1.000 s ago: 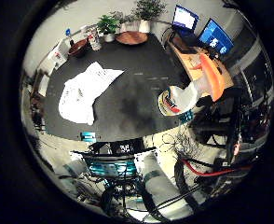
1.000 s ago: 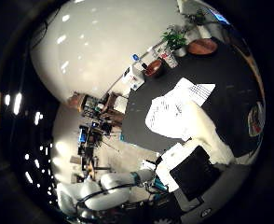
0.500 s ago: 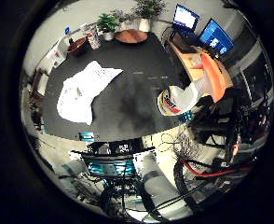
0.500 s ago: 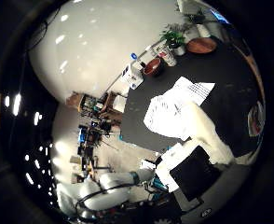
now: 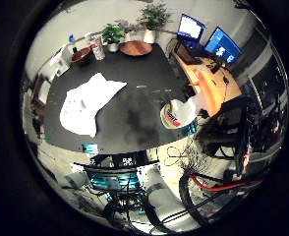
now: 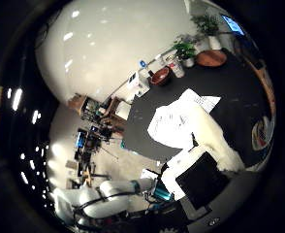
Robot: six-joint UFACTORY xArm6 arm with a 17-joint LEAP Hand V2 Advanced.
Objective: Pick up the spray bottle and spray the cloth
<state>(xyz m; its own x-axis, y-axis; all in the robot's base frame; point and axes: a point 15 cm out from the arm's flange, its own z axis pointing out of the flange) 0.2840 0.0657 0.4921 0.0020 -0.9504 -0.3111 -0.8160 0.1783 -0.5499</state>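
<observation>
Sitting at the edge of the dark bench, the spray bottle shows its labelled body and white neck, long axis clear; the white cloth lies spread well apart. The hand is high above; fingers' spread I cannot tell.

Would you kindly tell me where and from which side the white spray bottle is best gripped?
Probably round the labelled body of the white spray bottle, below its head, coming from the side beyond the black table's edge: it sits alone there, clear of the crumpled white cloth.
</observation>
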